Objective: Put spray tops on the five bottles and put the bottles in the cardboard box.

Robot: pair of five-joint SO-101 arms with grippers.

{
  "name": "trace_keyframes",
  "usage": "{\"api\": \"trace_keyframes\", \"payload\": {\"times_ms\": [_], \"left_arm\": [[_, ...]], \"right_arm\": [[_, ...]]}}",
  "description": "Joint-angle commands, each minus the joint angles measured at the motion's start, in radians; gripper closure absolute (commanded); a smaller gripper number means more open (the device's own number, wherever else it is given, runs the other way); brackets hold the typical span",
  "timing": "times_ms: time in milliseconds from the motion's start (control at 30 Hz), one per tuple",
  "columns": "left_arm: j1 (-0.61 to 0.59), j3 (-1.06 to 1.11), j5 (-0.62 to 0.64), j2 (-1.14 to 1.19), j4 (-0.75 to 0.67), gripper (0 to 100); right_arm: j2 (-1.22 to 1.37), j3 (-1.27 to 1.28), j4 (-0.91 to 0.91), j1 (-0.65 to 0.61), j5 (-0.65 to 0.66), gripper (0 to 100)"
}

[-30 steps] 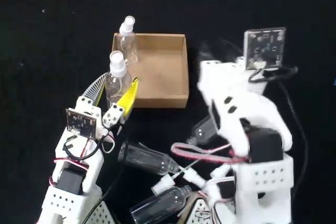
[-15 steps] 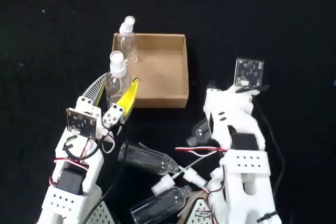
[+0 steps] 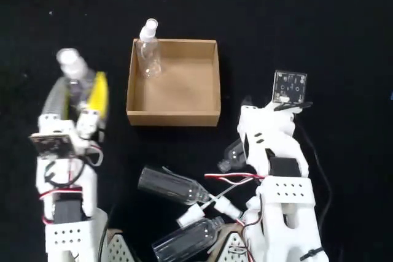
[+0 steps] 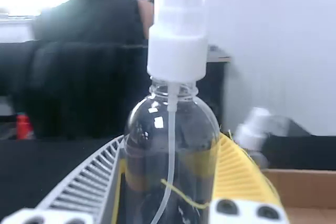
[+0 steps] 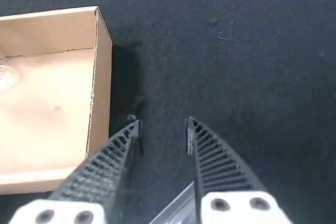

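My left gripper (image 3: 78,88) is shut on a clear bottle (image 3: 75,83) with a white spray top (image 3: 69,58), held upright left of the cardboard box (image 3: 174,117). In the left wrist view the bottle (image 4: 170,156) stands between the grey and yellow fingers. Another capped bottle (image 3: 149,50) stands in the box's far left corner. Two uncapped bottles (image 3: 169,185) (image 3: 187,237) lie near the front edge, with loose spray tops (image 3: 193,213) between them. A further bottle (image 3: 233,151) lies under the right arm. My right gripper (image 5: 163,127) is open over bare table, right of the box (image 5: 100,77).
The black table (image 3: 319,41) spreads wide behind and to the right of the box. Red and white cables (image 3: 230,179) loop out from the right arm's left side beside the lying bottles. Both arm bases stand at the near edge.
My left arm has swung left with the capped bottle, away from the box's front left corner. The right arm drew back and lowered a second ago, then stayed still.
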Motion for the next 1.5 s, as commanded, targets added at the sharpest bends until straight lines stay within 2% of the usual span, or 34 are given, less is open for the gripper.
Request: {"api": "trace_keyframes", "payload": {"times_ms": [0,133,233,367,500,567,633,800,933,1033,1467], "left_arm": [[-0.171,-0.028,0.008,0.005,-0.029,87],[-0.206,-0.147,0.006,0.081,-0.029,87],[-0.209,-0.308,0.002,0.269,-0.031,87],[-0.292,-0.518,0.006,0.565,-0.032,87],[-0.352,-0.596,-0.002,0.753,-0.034,87],[-0.387,-0.596,-0.002,0.827,-0.071,87],[-0.423,-0.568,-0.002,0.890,-0.164,87],[-0.479,-0.415,-0.003,0.997,-0.543,87],[-0.498,-0.288,-0.138,1.068,-0.718,87],[-0.501,-0.234,-0.206,1.114,-0.766,87],[-0.581,-0.219,-0.204,1.235,-0.776,87]], "right_arm": [[0.005,-0.007,-0.037,0.008,0.011,87.8],[0.005,-0.005,-0.037,0.008,0.011,87.8],[0.005,-0.004,-0.037,0.008,0.011,87.8],[0.005,-0.004,-0.037,0.012,0.011,87.8],[0.005,-0.004,-0.037,0.012,0.011,87.8],[0.005,-0.004,-0.037,0.009,0.011,87.8],[0.005,-0.004,-0.037,0.009,0.011,87.8],[0.005,-0.004,-0.037,0.011,0.011,87.8],[0.005,-0.004,-0.037,0.009,0.011,87.8],[0.005,-0.004,-0.037,0.009,0.011,87.8],[0.005,-0.004,-0.037,0.009,0.011,87.8]]}}
